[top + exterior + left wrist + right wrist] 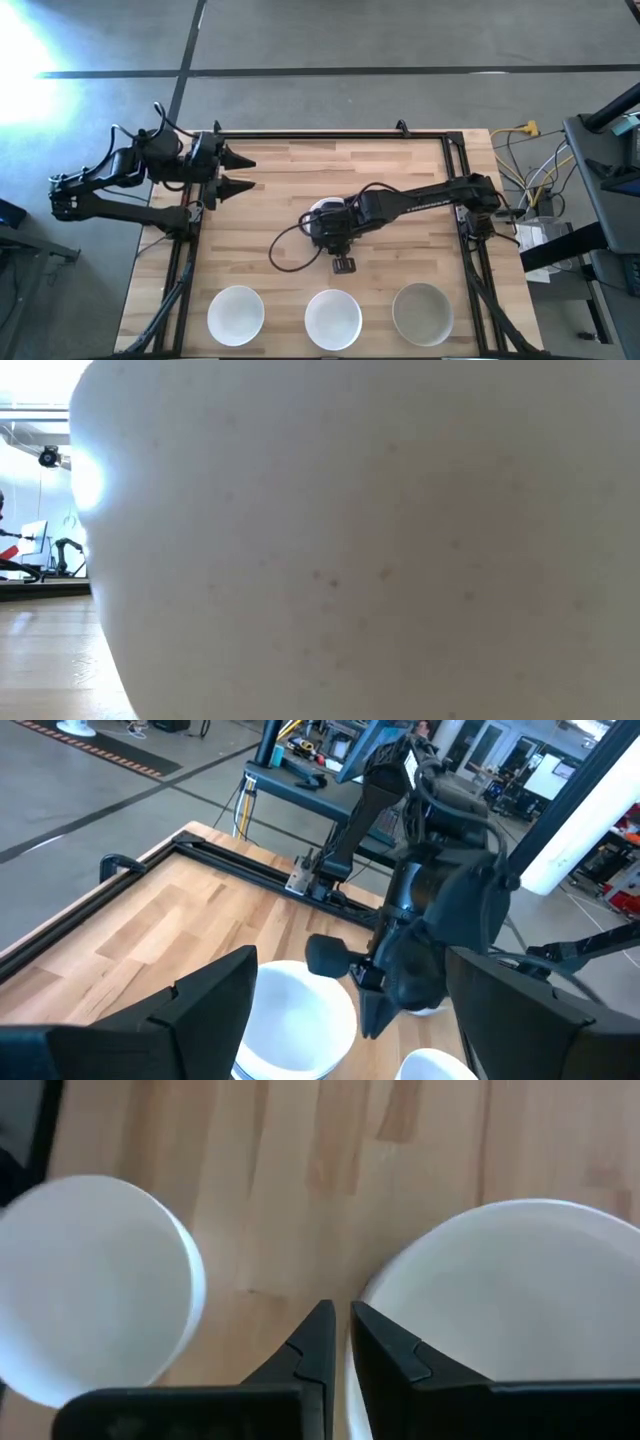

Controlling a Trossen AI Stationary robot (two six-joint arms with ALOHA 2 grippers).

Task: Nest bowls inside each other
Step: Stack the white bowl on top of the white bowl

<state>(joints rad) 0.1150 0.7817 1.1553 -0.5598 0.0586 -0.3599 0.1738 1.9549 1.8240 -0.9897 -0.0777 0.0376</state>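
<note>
Pale butcher-block wood (290, 180) forms the table, where three round, smooth bowls sit apart in a row along the near edge: a white bowl (236, 314), a second white bowl (333, 319) and a grey bowl (421, 312), none yet nested. At mid-table the right gripper (338, 1342) has its fingers nearly closed on the rim of a fourth white bowl (510, 1315), seemingly pinching it. The left gripper (244, 174) waits at the table's left edge, fingers spread and empty, so most of the nesting appears undone.

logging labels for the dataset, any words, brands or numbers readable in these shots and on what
None can be read.
The three bowls along the table's near edge are plain.
The right gripper shows no marking, nor does the left gripper.
Background room equipment is too blurred to read.
</note>
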